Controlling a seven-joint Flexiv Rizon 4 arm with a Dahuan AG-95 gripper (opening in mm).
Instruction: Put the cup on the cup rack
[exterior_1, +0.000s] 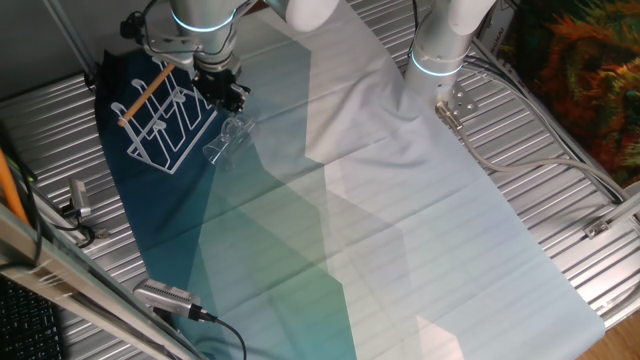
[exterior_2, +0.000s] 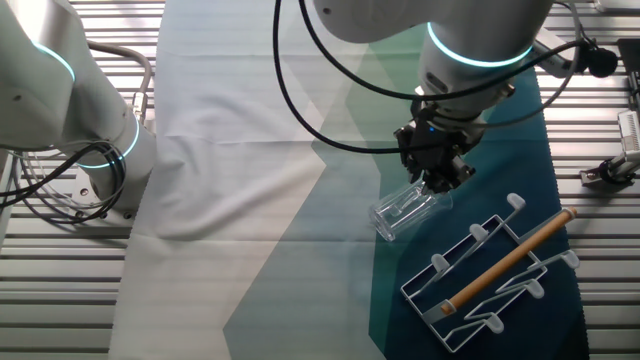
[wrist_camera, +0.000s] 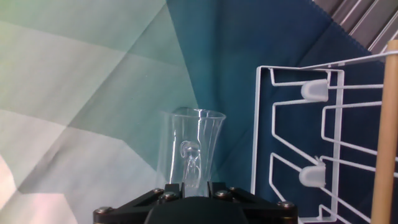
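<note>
Your gripper (exterior_2: 440, 180) is pinched onto the cup (exterior_2: 403, 211), holding it by the handle, with the open mouth pointing away from the fingers. In both fixed views the glass looks tipped over, closer to lying on its side than standing, just over the cloth (exterior_2: 250, 200). I can't tell whether it's touching the fabric or slightly off it.

In the hand view you're looking at the side of the cup (wrist_camera: 189, 155), and its handle shows through the glass near the middle. The black fingers (wrist_camera: 163, 198) sit right at the bottom edge on either side of it.

The cup rack (exterior_2: 495, 270) sits on the dark blue part of the cloth, just beside the cup but not touching it. Its wooden rod (exterior_2: 510, 258) runs along the top, and the white pegs (wrist_camera: 314, 90) are all bare.
</note>
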